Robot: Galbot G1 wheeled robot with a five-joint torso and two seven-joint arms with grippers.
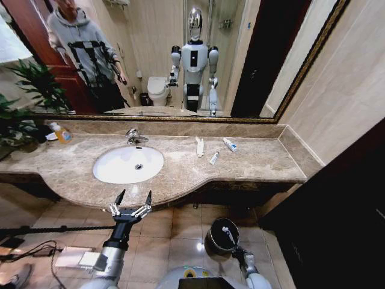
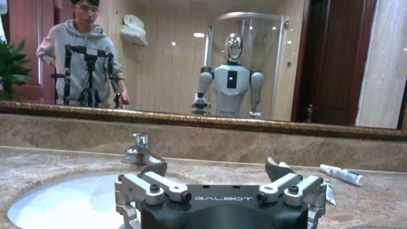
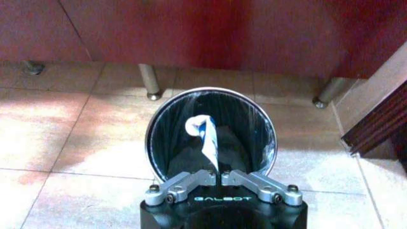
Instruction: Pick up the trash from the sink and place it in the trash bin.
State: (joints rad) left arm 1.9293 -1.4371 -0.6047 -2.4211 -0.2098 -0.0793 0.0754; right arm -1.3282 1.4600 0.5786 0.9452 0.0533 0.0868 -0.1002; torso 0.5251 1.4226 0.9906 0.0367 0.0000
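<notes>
The white oval sink (image 1: 114,171) sits in the beige marble counter, and its bowl looks bare. Three pieces of trash lie on the counter to its right: a flat white packet (image 1: 200,146), a white tube with blue marks (image 1: 230,144) and a smaller tube (image 1: 214,158). My left gripper (image 1: 132,201) hangs open in front of the counter edge, facing the sink (image 2: 64,202). Low on the right, my right gripper (image 3: 220,172) is shut on a white and blue tube (image 3: 207,136) held over the mouth of the black trash bin (image 3: 171,119), which stands on the floor (image 1: 210,241).
A chrome faucet (image 1: 135,137) stands behind the basin and an orange-yellow bottle (image 1: 62,133) sits at the counter's far left beside a plant. Dark cabinet fronts close in the right side. Cables and a white box lie on the tiled floor at left.
</notes>
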